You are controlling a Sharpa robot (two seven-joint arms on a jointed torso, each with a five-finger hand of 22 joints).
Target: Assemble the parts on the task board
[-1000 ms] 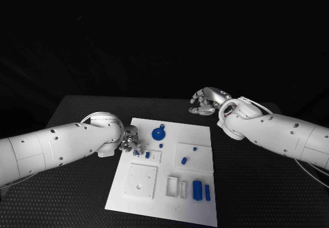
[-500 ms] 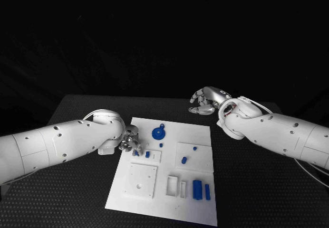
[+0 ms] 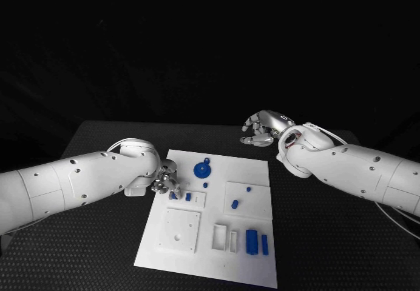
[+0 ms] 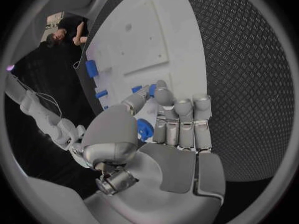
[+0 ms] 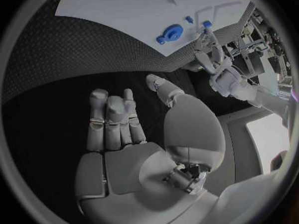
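While the left hand [image 3: 164, 182] pinches a small blue part [image 4: 152, 89] over the board's [image 3: 206, 260] left edge, the right hand [image 3: 263, 130] hovers beyond the board's far edge, fingers loosely apart, empty.

the worktop [image 3: 105, 230] is black with a fine ribbed, diamond-patterned surface, and its far edge meets a dark background. lying flat on it, about in the middle, is the white task board [image 3: 197, 257], a rectangular plate set a little askew so that its near end sits further left than its far end. bare black worktop shows on the left and right of the board and beyond its far edge.
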